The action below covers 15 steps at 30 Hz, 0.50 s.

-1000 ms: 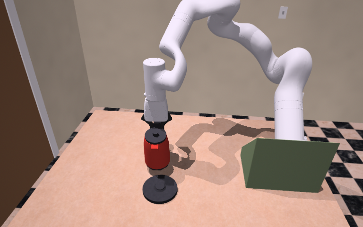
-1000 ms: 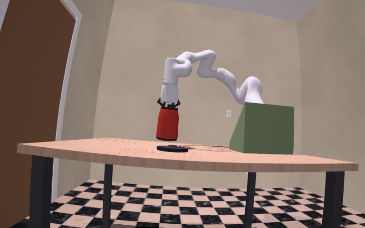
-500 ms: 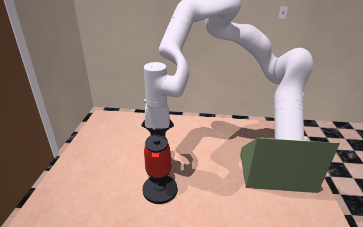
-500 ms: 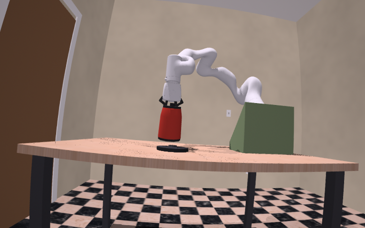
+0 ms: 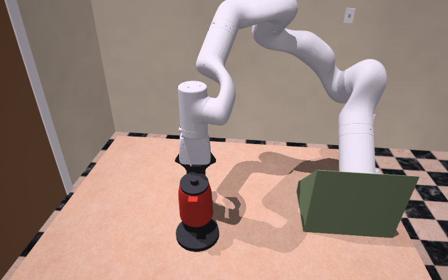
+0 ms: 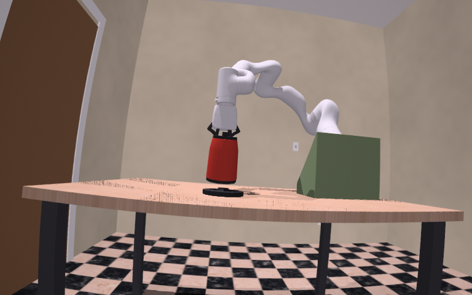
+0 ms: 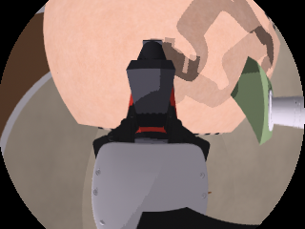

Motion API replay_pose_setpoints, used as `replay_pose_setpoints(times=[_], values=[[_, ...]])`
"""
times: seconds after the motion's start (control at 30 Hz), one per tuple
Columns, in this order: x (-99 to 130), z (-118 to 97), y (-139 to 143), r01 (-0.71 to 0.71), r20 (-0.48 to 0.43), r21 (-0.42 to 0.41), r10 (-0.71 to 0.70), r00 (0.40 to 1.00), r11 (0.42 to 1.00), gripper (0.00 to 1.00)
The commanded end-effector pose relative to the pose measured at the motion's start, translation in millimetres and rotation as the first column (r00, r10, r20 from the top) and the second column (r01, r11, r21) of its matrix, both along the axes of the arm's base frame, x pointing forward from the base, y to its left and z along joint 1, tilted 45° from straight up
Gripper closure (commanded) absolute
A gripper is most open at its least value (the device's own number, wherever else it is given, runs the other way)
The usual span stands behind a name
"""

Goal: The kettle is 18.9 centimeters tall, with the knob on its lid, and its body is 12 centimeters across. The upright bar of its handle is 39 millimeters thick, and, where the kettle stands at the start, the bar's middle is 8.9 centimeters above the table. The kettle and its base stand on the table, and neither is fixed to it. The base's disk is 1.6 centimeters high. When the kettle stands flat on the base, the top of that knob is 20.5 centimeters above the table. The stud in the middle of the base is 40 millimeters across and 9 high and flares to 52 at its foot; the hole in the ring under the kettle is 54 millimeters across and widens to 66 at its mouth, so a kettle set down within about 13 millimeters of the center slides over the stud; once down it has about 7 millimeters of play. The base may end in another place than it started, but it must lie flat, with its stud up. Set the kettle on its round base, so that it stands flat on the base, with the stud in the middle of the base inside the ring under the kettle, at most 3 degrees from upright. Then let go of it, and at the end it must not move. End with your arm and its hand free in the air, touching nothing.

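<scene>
We find no readable text, number, brand or sign in any view. The red kettle with the black lid [image 5: 195,204] carries only a small plain bright-red patch near its top, with no lettering that we can make out. The pale rectangular wall plate [image 5: 349,15] is blank too, and the green box [image 5: 356,201] shows bare faces.

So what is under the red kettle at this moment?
The black round base lies flat on the table, with a gap of air below the kettle, held by the pincer. The kettle's underside ring cannot be seen.
</scene>
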State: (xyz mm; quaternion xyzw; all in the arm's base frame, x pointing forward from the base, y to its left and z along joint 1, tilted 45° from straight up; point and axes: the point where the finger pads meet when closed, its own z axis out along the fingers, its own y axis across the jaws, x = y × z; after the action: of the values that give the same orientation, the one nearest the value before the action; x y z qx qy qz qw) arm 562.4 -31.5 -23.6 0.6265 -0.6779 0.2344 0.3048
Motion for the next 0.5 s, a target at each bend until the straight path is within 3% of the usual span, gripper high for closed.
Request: replay_pose_setpoints(times=[0.0, 0.47], values=[[0, -4, 5, -0.001, 0.002, 0.001, 0.001, 1.0, 1.0, 1.0], [-2, -16, 18, -0.001, 0.002, 0.001, 0.001, 1.0, 1.0, 1.0]])
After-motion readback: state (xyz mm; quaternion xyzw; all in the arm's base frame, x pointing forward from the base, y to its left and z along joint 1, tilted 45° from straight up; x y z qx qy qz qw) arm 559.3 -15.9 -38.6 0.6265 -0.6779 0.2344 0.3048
